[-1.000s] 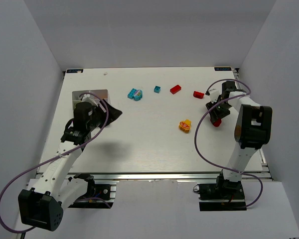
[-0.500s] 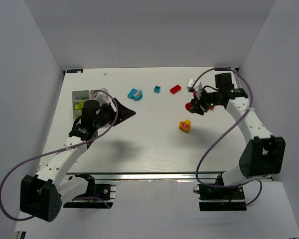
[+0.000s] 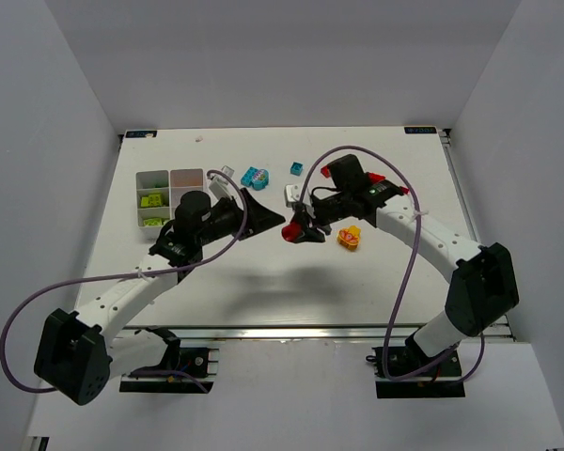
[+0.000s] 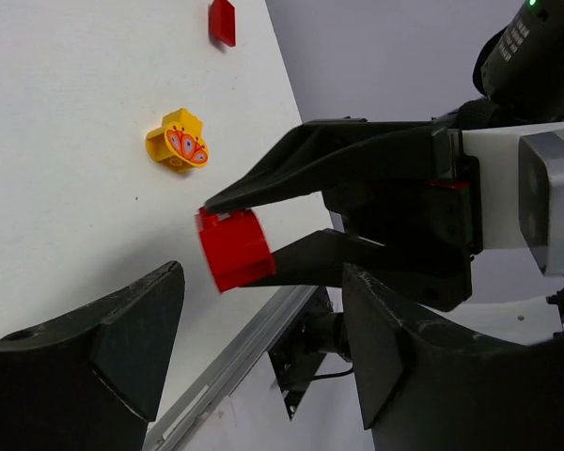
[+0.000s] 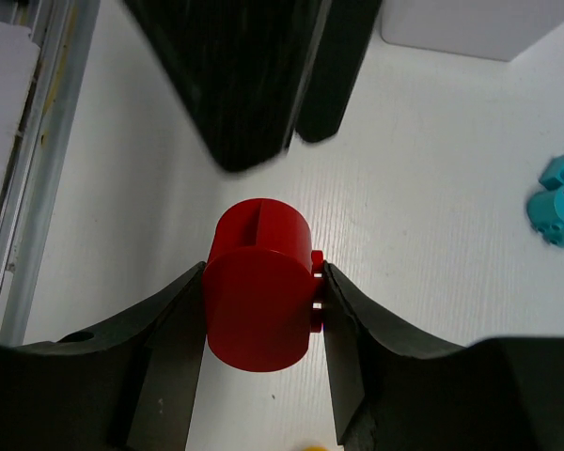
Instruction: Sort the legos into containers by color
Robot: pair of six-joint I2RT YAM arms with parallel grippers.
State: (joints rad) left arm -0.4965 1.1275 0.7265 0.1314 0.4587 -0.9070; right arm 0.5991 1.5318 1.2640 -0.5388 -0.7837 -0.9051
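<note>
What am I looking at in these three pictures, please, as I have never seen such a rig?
Two robot arms are bolted at the near edge of a white table, each ending in two-finger jaws. One picture looks down from above, with the left arm on the left and the right arm opposite. The other two come from wrist cameras. The right arm's jaws are shut on a rounded red plastic brick; the left arm's jaws stand open, facing it. On the table lie a yellow-orange brick, cyan bricks, more red bricks and a white divided plastic tray holding lime bricks.
</note>
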